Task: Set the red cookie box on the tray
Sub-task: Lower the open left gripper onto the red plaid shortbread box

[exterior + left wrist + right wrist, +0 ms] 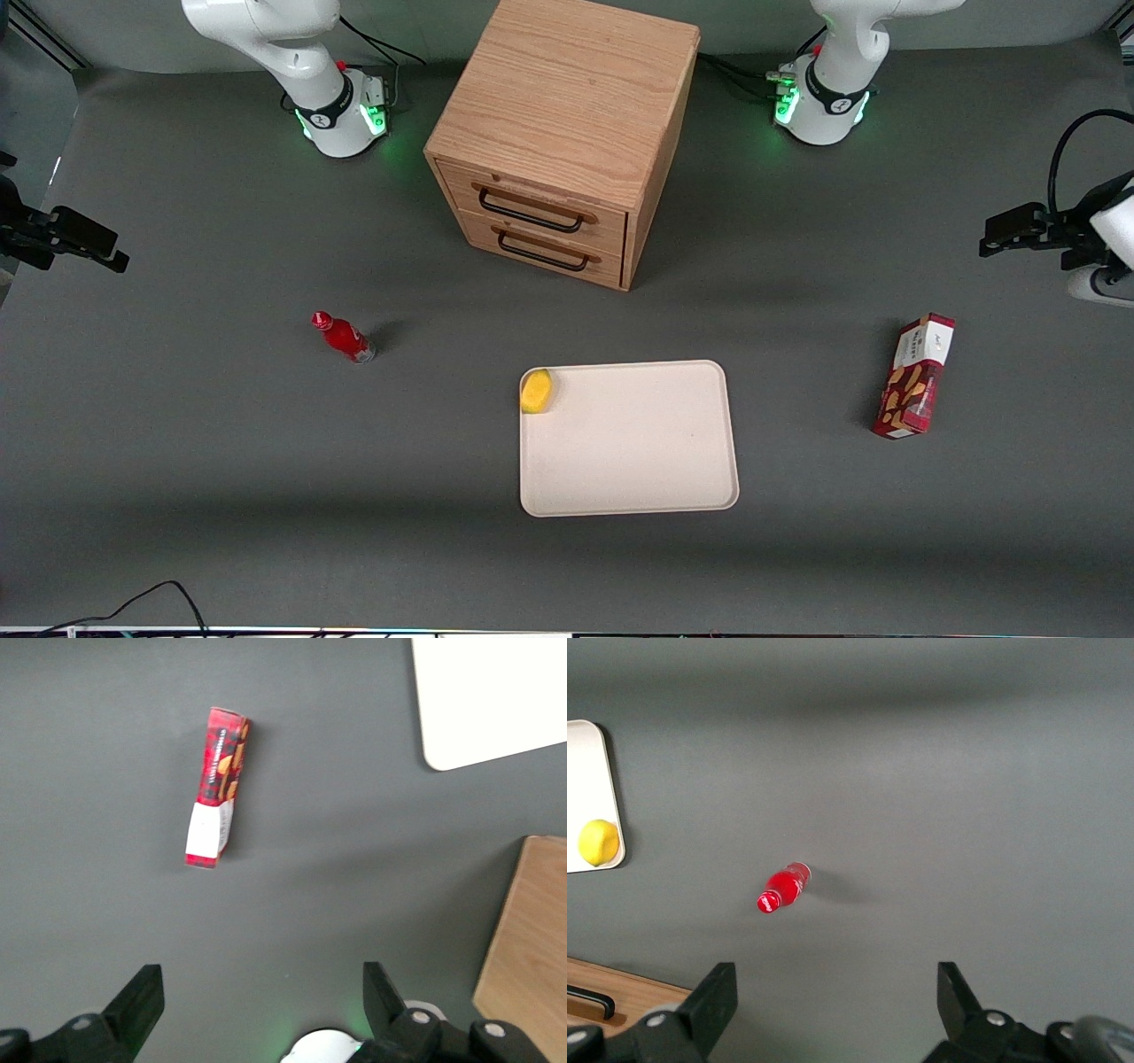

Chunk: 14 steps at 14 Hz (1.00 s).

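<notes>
The red cookie box point(915, 377) is seen lying on the grey tabletop point(221, 443) toward the working arm's end, well apart from the tray point(638, 461), on which a yellow lemon point(536, 391) is held in 1 corner. The gripper point(261, 997) is held high above the box, jaws spread wide and empty.

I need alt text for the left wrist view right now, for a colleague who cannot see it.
A slim dark-red cookie box with a white end panel lies flat on the grey table, untouched. The open black two-finger gripper hovers above the table, apart from the box. A corner of the cream-white tray and an edge of the wooden drawer cabinet also show.
</notes>
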Motion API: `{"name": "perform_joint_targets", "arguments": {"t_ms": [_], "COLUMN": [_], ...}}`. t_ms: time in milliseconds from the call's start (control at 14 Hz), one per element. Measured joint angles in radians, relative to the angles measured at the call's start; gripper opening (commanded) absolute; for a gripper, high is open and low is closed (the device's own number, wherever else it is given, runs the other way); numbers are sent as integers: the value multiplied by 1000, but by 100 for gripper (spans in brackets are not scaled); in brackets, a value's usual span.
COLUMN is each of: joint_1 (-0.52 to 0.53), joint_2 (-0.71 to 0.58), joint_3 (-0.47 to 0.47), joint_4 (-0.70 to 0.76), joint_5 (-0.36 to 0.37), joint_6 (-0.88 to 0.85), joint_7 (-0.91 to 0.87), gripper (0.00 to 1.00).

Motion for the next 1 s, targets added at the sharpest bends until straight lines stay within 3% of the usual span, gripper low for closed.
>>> {"name": "perform_joint_targets", "arguments": {"t_ms": [500, 1000], "joint_1": [4, 21], "joint_2": [19, 134], "joint_3": [14, 115], "joint_4": [-40, -469], "joint_5": [27, 18], "joint_6": [37, 678], "joint_7": [66, 369], "gripper": [100, 100]}}
